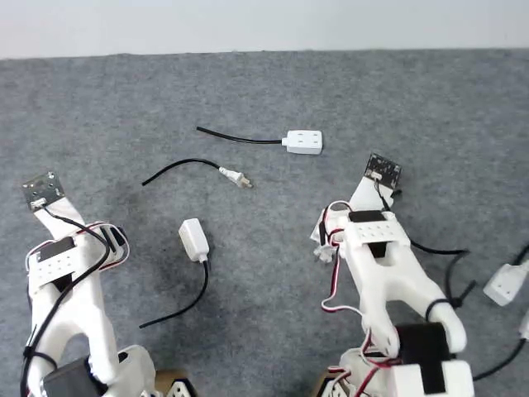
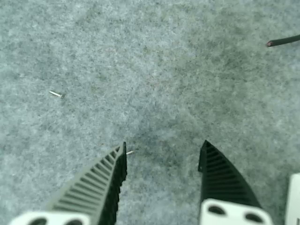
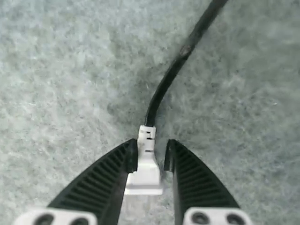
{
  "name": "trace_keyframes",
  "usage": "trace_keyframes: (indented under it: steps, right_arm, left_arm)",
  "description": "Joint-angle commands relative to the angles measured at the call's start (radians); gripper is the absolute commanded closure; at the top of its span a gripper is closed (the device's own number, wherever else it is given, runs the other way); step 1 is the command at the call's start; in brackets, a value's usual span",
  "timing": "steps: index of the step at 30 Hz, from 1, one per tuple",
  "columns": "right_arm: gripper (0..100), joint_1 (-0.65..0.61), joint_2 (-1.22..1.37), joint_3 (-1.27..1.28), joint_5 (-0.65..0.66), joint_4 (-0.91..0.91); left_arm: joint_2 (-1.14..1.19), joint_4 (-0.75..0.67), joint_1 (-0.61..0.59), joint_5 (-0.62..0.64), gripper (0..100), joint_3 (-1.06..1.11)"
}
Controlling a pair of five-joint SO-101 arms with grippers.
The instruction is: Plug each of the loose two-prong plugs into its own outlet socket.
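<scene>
In the right wrist view my right gripper (image 3: 151,141) is partly open around a small white plug (image 3: 145,171), whose black cord (image 3: 173,75) runs away over the grey carpet. My left gripper (image 2: 164,145) is open just above bare carpet with nothing between its fingers. In the high view a loose two-prong plug (image 1: 235,177) with a black cord lies mid-table. A white outlet socket (image 1: 302,142) on a black cord lies beyond it. A second white socket block (image 1: 193,238) lies between the arms, close to the left arm (image 1: 62,265). The right arm (image 1: 376,240) hides its own gripper.
A white connector (image 1: 504,284) with cables lies at the right edge. A black cord end (image 2: 283,41) and two tiny metal bits (image 2: 56,94) lie on the carpet in the left wrist view. The grey carpet (image 1: 124,99) is open at the back left.
</scene>
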Motion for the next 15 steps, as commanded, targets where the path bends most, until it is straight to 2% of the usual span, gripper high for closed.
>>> trace_keyframes:
  steps: [1,10,15]
  right_arm:
    - [89.7,0.007,0.038,-0.069,0.011,-0.002]
    - [89.8,0.007,0.130,-0.170,0.014,-0.001]
    - [89.8,0.005,0.140,-0.238,0.077,0.102]
  left_arm:
    - [-0.014,0.008,0.008,-0.011,77,-0.038]
    - [-0.014,0.009,0.008,-0.023,77,-0.038]
    - [-0.014,0.009,0.008,-0.029,77,-0.038]
